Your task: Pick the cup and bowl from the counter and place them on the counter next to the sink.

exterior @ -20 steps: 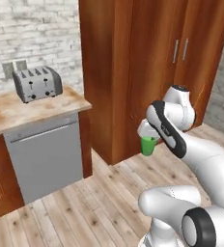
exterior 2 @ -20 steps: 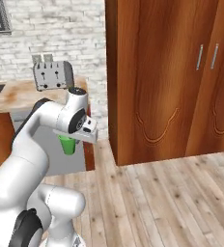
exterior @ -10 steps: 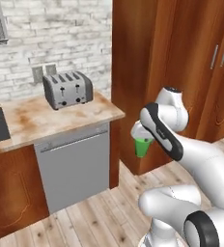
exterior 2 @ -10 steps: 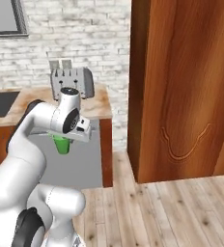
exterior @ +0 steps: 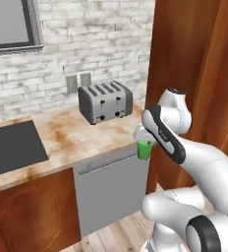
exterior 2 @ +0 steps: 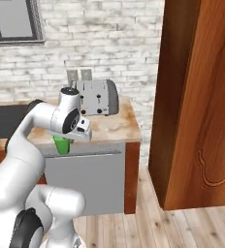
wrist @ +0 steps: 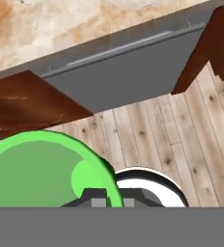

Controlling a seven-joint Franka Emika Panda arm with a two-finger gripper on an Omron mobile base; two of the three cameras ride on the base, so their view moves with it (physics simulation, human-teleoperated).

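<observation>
Base has driven since a second ago, so both base views swung round: the tall wood cabinet that took up most of the picture is off to the right now, and the surface [exterior: 62,140] with the toaster [exterior: 105,101] sits much closer and more central. Arm looks about the same relative to the base, with the cup [exterior: 145,148] riding along with it.

Right now the tool [exterior: 144,138] is clenched on the cup, green tumbler hanging upright under the hand, in the air just off the front edge of the surface, in front of the grey dishwasher panel [exterior: 111,189]. From the right base view the cup [exterior 2: 62,144] pokes out below the wrist, same spot by the edge. Hand view looks straight down into the cup [wrist: 46,171], wood floor [wrist: 181,140] and dishwasher front beyond it.

Dark recessed patch at the left end of the surface [exterior: 10,147], well apart from the cup.
</observation>
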